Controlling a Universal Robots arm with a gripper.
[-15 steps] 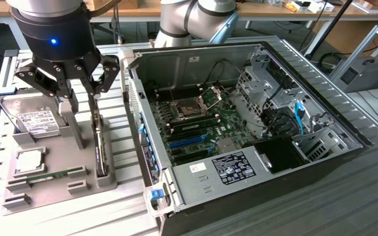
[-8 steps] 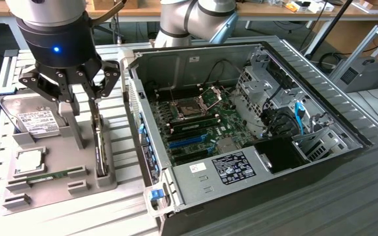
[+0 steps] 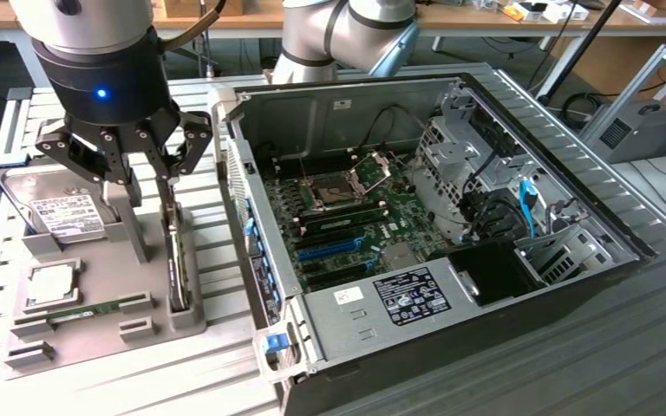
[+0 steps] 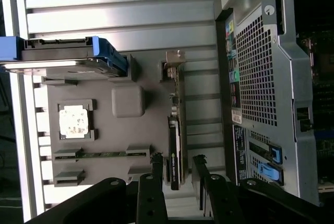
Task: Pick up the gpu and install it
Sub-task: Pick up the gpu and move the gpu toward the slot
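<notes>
The task is being judged as barely begun: nothing is being carried. The end effector (image 3: 153,178) is being held open and empty just above the gpu (image 3: 176,260), with its fingers (image 4: 156,179) set to either side of the card and, as far as can be judged from the wrist view, apart from it. The gpu is being kept upright on its edge in a slot of the grey holder (image 3: 101,260), directly beneath the end effector. On the same holder, off to one side of the end effector, the hard drive (image 3: 49,208), the processor chip (image 3: 53,282) and the memory stick (image 3: 90,308) are lying. The open computer case (image 3: 310,113) is standing on the table (image 3: 229,373) at the end effector's other side, and no card is being shown in its slots, so gripping, lifting, carrying and seating are all being judged as not yet done.
</notes>
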